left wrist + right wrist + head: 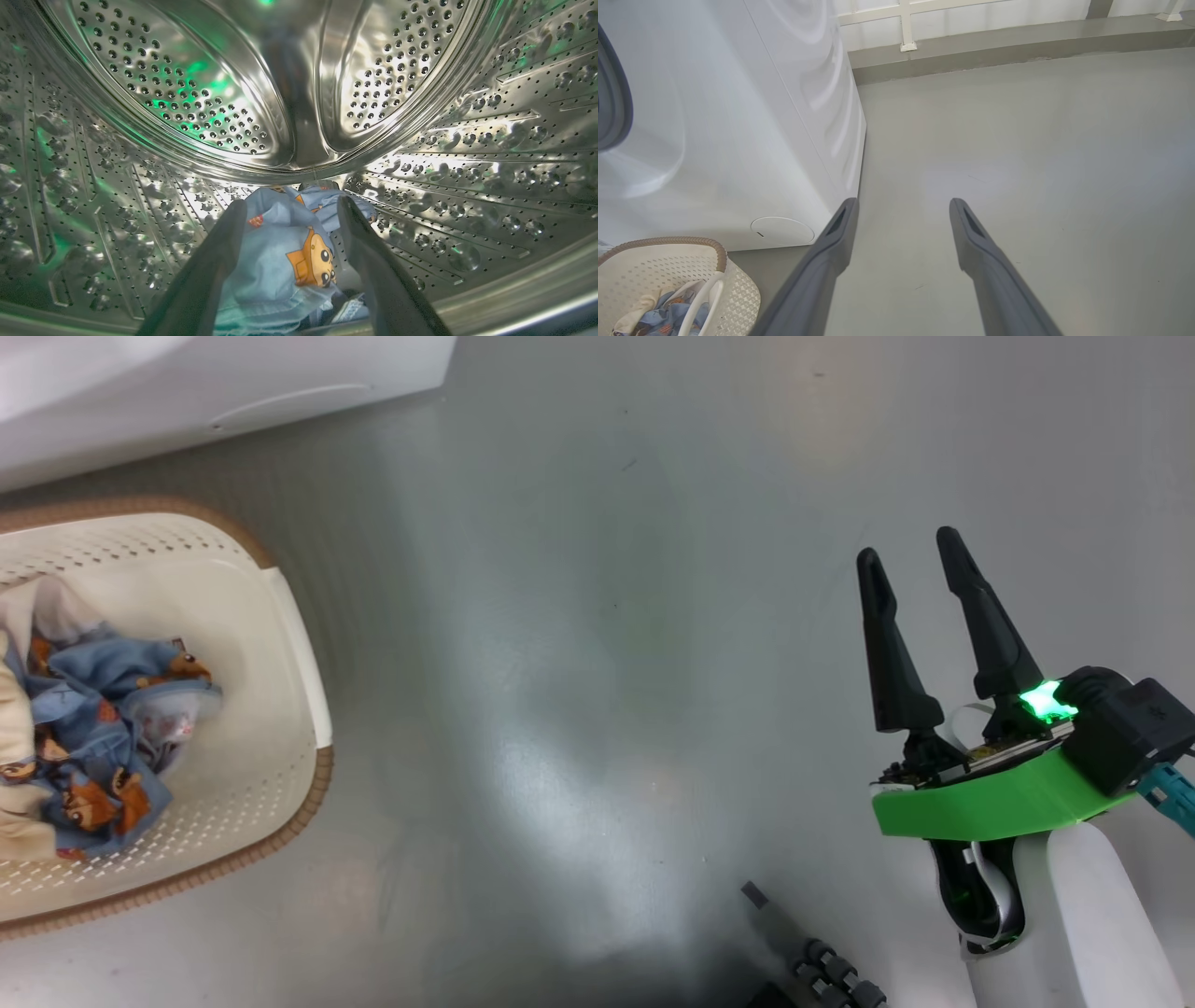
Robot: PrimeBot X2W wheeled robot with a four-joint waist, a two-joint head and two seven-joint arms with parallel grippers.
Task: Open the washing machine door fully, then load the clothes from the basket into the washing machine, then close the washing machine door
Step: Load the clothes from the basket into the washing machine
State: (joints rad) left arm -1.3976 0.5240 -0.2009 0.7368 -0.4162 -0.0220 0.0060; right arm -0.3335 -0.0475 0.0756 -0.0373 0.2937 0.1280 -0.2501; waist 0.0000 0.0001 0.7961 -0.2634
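My left gripper (292,205) is inside the washing machine's steel perforated drum (187,93), open. A light blue garment (280,261) with an orange cartoon print lies between and beneath its spread fingers, on the drum's bottom. More clothes (103,728), light blue and cream, lie in the cream perforated basket (299,644) on the floor at the left. My right gripper (907,546) hangs open and empty over bare floor at the right. The white washing machine (738,116) stands behind the basket (738,284). A dark grey curved edge (612,107) on its front may be door or gasket.
The grey floor (607,616) stretches between the basket and my right arm. A low ledge and white railing (906,28) run along the far side. A round white cover (782,231) sits low on the machine's front.
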